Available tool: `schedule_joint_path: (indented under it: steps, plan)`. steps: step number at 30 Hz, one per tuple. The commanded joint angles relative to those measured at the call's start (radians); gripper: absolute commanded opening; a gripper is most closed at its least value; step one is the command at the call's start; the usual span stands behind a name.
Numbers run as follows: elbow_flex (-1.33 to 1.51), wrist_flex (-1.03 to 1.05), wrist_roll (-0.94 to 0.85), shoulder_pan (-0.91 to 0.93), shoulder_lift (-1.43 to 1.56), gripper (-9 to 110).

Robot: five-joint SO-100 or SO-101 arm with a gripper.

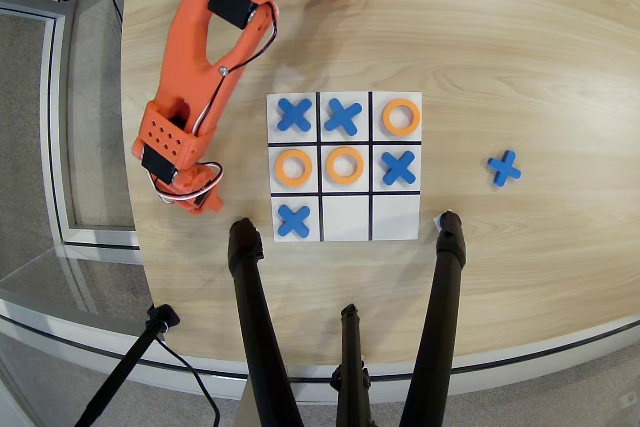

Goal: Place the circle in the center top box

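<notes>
Orange and pointing down at the bench (520, 57), the end effector (200, 199) sits at the left of the overhead view, just left of the white board (345, 230), level with the gap between the middle and near rows. Its fingers are hidden under the wrist housing and a loop of white and red wires; it is half open, but I cannot tell whether it grasps anything. No loose ring shows beside it.

Nearest the camera, three black tripod legs (258, 327) rise across the bench's near edge.

On the board, the near row holds a blue cross (293, 219) in its left cell; the near middle cell (346, 217) and the near right cell are bare. The middle row has an orange ring (293, 167) on the left, another orange ring (344, 164) in the centre, and a blue cross (398, 167) on the right. The far row has blue crosses in the left (293, 113) and middle (343, 117) cells and an orange ring (401, 116) on the right.

A spare blue cross (503, 168) lies on the bench well right of the board.

The orange arm (200, 47) runs from the wrist back to the far edge.
</notes>
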Motion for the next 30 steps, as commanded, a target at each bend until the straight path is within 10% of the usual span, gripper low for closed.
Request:
schedule_joint_path:
  steps: [1, 30]
  plan:
    - [-0.017, -0.006, -0.002, -0.003, 0.006, 24]
    - [0.169, 0.133, 0.049, -0.04, 0.186, 0]
